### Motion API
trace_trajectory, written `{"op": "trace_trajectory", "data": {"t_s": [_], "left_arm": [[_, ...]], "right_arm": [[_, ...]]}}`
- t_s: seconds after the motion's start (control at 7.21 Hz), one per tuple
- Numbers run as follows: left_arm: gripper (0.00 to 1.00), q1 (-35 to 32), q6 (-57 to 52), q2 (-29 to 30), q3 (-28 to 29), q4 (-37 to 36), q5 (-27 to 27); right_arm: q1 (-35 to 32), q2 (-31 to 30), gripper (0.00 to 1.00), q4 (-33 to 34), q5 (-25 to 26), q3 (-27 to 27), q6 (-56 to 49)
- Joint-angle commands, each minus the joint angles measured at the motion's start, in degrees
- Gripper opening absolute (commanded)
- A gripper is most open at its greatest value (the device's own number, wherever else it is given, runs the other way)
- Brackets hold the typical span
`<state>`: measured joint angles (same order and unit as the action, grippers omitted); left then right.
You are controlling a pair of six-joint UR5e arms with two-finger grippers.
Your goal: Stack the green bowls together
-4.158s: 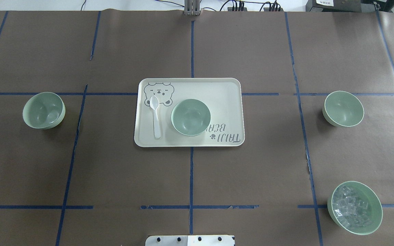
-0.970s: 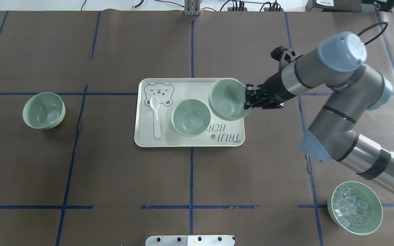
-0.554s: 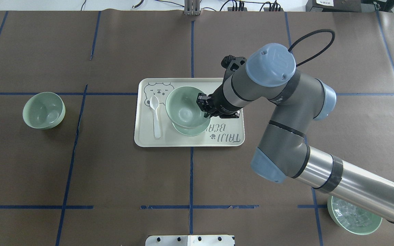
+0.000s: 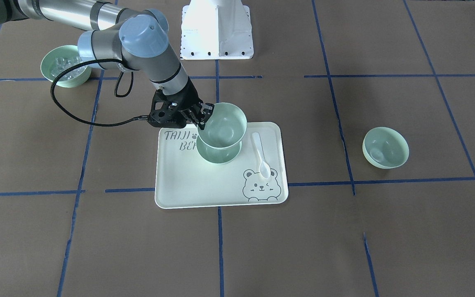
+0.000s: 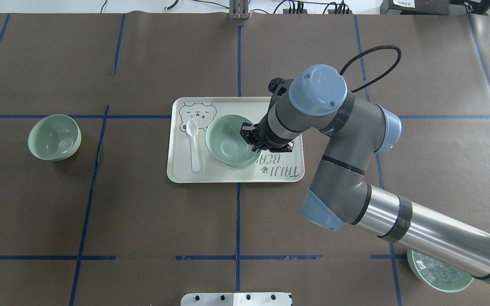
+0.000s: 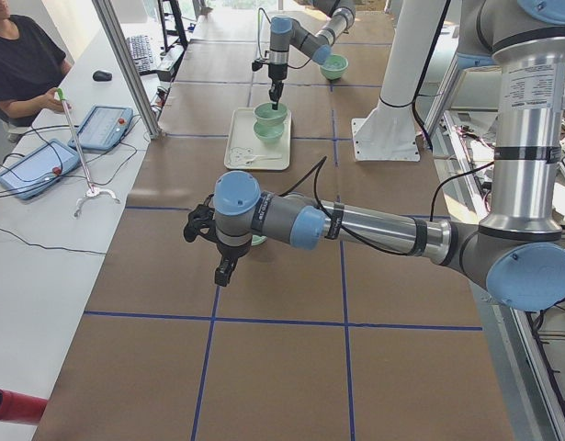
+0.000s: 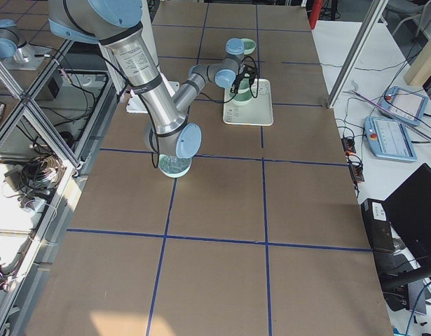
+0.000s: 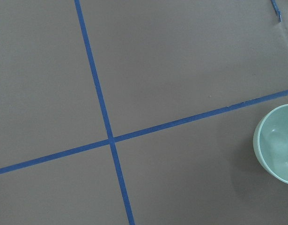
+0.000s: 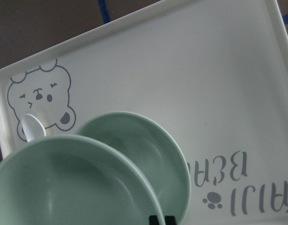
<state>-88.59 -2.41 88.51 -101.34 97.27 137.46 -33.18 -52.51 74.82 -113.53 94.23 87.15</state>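
The tabletop (image 5: pixel 143 221) carries the tray (image 5: pixel 181 170) with the first green bowl (image 4: pixel 219 156) on it. My right hand (image 4: pixel 203 118) is clamped on the rim of the second green bowl (image 4: pixel 225 126), just above the first. The third green bowl (image 5: pixel 54 137) stands at the tray's 9 o'clock. My left hand (image 6: pixel 225 270) is empty; whether it is open or shut I cannot tell.

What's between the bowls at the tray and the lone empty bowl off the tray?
A white spoon on the tray, then brown paper crossed by blue tape; the overhead view shows it.

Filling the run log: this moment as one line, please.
right gripper: shut on held bowl, over tray bowl, not released | third bowl: alone on table | left gripper: empty, open or shut cannot tell
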Motion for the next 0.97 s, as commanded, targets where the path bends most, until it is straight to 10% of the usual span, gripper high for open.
{"op": "trace_trajectory", "data": {"t_s": [0.0, 0.42, 0.55, 0.69, 0.83], "left_arm": [[1.00, 0.0, 0.0, -0.1, 0.0, 0.1, 0.0], [1.00, 0.0, 0.0, -0.1, 0.0, 0.1, 0.0], [1.00, 0.0, 0.0, -0.1, 0.0, 0.1, 0.0], [1.00, 0.0, 0.2, -0.1, -0.1, 0.1, 0.1], [1.00, 0.1, 0.1, -0.1, -0.1, 0.5, 1.3]], "right_arm": [[0.4, 0.2, 0.00, 0.1, 2.5, -0.7, -0.2], [1.2, 0.1, 0.00, 0.1, 3.8, -1.3, -0.2], [1.2, 0.0, 0.37, 0.1, 3.9, -1.4, -0.5], [1.6, 0.0, 0.99, 0.1, 5.4, -1.3, -1.0], [1.6, 0.0, 1.00, 0.1, 5.5, -1.4, -1.1]]}}
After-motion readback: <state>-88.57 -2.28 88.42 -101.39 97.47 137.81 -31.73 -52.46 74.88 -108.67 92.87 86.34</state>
